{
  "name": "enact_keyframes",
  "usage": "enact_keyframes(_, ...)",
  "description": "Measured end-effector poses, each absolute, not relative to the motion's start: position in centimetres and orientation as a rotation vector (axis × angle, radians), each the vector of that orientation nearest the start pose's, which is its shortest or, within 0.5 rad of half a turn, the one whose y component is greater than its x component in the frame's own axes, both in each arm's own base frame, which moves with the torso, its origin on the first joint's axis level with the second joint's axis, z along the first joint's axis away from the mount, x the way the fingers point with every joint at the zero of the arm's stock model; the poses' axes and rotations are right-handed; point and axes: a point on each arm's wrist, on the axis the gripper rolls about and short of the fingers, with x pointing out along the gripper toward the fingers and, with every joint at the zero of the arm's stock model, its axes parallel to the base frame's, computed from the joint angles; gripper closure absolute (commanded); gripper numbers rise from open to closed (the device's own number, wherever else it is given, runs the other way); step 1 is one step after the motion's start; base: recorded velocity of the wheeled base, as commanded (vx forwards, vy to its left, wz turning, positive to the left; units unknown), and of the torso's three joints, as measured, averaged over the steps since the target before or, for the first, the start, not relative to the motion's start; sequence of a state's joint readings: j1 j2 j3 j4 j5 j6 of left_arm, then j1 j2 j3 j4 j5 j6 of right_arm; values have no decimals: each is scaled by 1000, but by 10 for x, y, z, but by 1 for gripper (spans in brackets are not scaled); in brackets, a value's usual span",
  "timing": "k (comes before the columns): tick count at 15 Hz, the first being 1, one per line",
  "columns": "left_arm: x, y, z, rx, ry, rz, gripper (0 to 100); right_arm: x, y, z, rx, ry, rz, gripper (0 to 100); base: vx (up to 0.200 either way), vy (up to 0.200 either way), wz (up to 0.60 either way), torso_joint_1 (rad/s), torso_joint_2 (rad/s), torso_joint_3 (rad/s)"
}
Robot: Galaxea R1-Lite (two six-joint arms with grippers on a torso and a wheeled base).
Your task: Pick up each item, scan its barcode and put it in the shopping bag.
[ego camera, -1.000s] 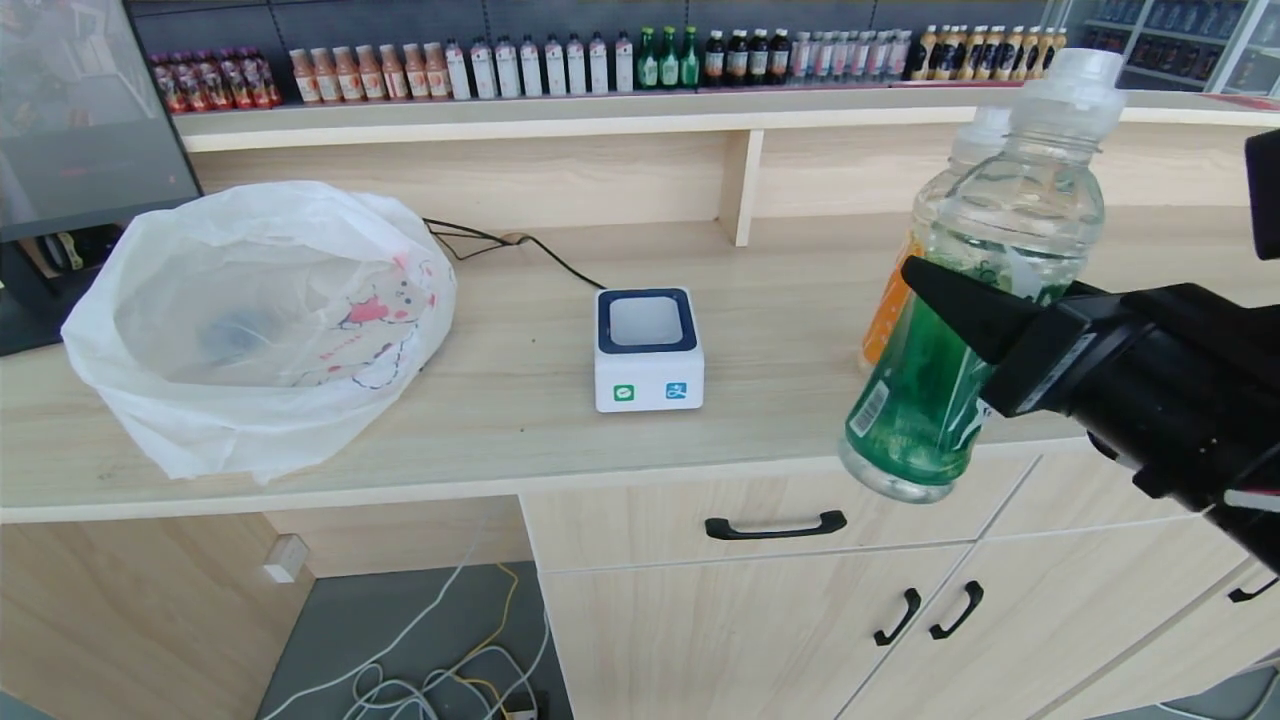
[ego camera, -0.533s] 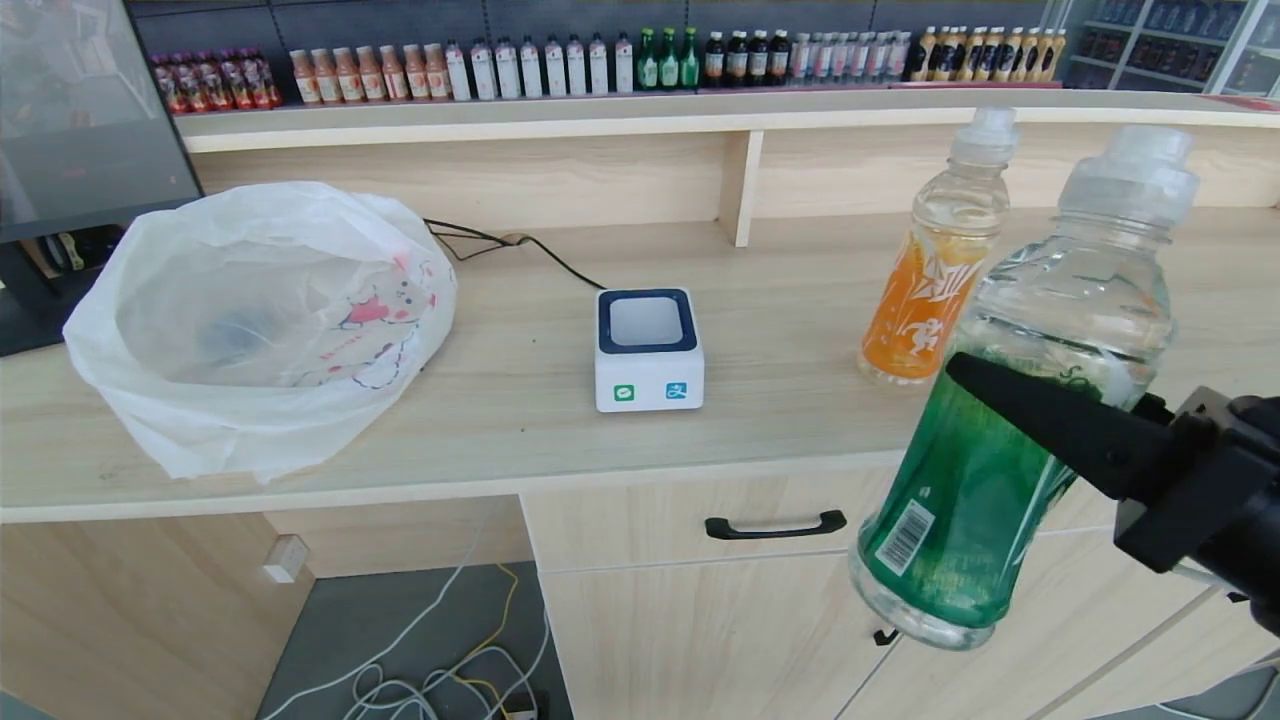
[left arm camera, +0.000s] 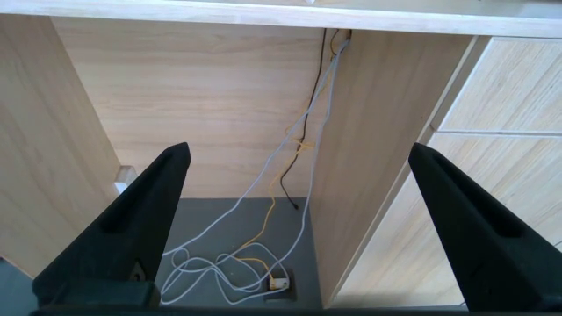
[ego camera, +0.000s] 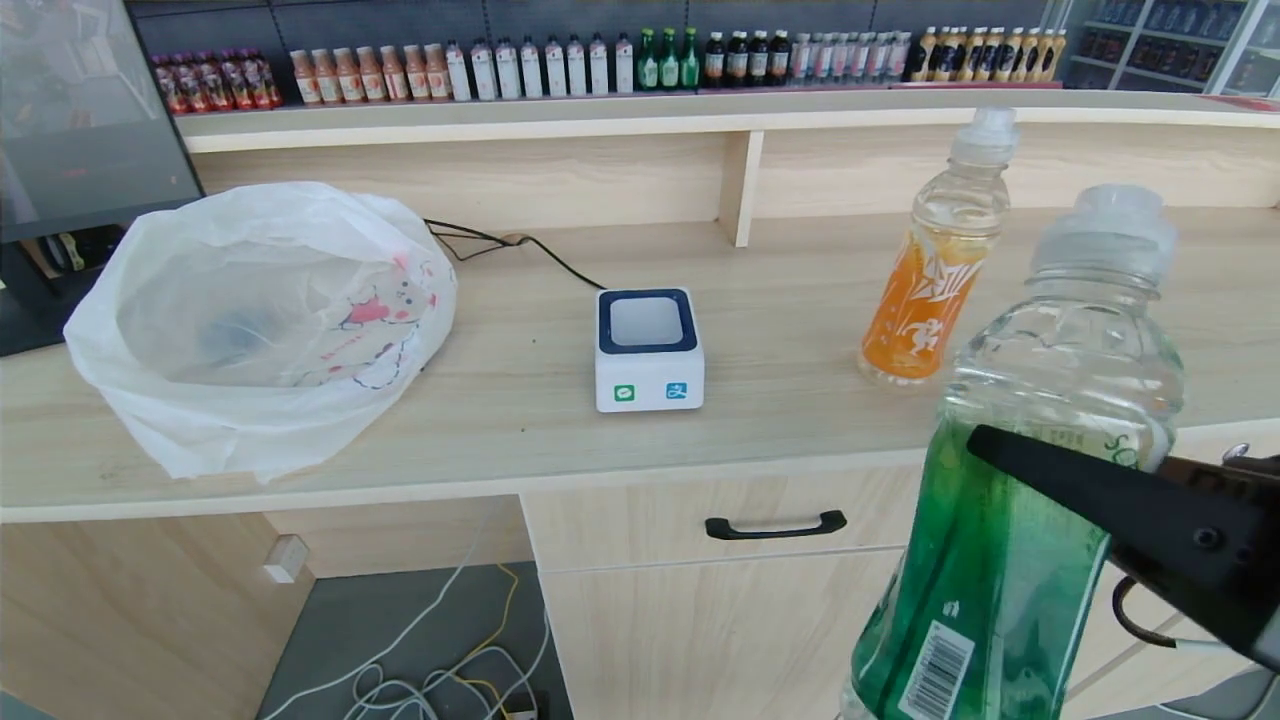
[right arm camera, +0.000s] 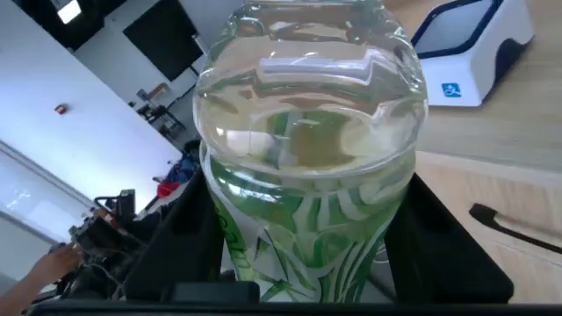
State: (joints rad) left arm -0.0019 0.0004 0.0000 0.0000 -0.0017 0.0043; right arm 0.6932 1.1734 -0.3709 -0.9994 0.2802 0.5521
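Step in hand: scanning the first item; the green bottle [ego camera: 1000,540] is off the desk [ego camera: 780,330] and not yet at the scanner [ego camera: 648,348].
Green bottle: lower right of the head view, upright with a slight lean, in front of the desk edge, cap up.
Right gripper [right arm camera: 307,272]: its fingers clamp the bottle from both sides, across the top of the green label.
Barcode [ego camera: 935,683]: low on the label, at the bottom edge of the frame, turned toward the camera and away from the scanner.
Scanner: centre of the frame, its window facing up, well apart from the bottle.
Shopping bag [ego camera: 255,320]: left of the frame, mouth open; a dim dark shape shows through the plastic, perhaps an item, though I cannot tell.
Orange bottle [ego camera: 935,270]: standing on the desk at right, untouched.
Left gripper [left arm camera: 299,233]: fingers wide, holding nothing, below the desk top, cables [left arm camera: 255,219] beyond it.
Next move calls for: carrying the bottle toward frame centre, above the scanner, and tipping it so the barcode faces the window.
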Motion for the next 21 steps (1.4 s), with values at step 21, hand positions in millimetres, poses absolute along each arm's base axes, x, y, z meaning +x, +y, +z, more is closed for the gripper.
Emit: enact_keyframes(21, -23, 0, 75, 5, 0, -4, 0, 156, 158, 254, 804, 75, 1417, 100, 0, 0, 0, 0, 0, 0)
